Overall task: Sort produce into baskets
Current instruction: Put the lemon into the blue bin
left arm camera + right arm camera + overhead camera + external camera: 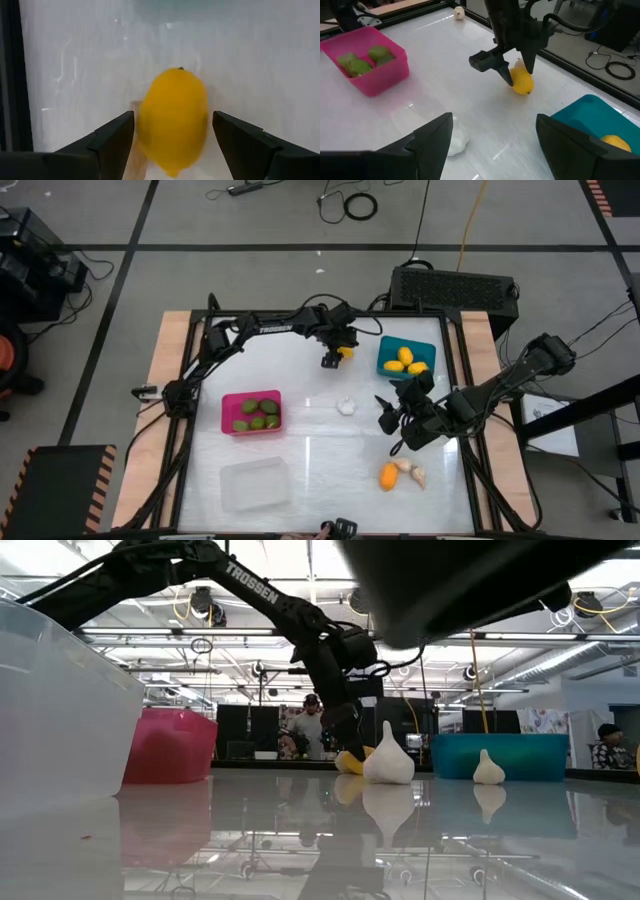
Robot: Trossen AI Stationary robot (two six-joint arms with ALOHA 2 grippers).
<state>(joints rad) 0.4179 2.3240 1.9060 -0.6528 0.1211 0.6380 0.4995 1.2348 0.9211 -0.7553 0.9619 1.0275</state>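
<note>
Currently: lemon (173, 120) bracketed between wide-open left gripper (172, 137) fingers | long axis along approach | teal basket (388, 350) just beyond

1. Yellow lemon (173, 122) between the black fingers of the left tool (172, 142).
2. Beyond it, a teal basket (407, 358).
3. A magenta basket (367, 62) holds olive-green fruits (362, 60).
4. Glossy white bench (320, 460).

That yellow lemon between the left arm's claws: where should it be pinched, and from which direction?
Probably across its plump middle, coming straight down from above. The lemon lies on its side on the table, its pointed ends free, and the left gripper already straddles its widest part with open fingers. Pinching a tapered end could let it squirt out.
</note>
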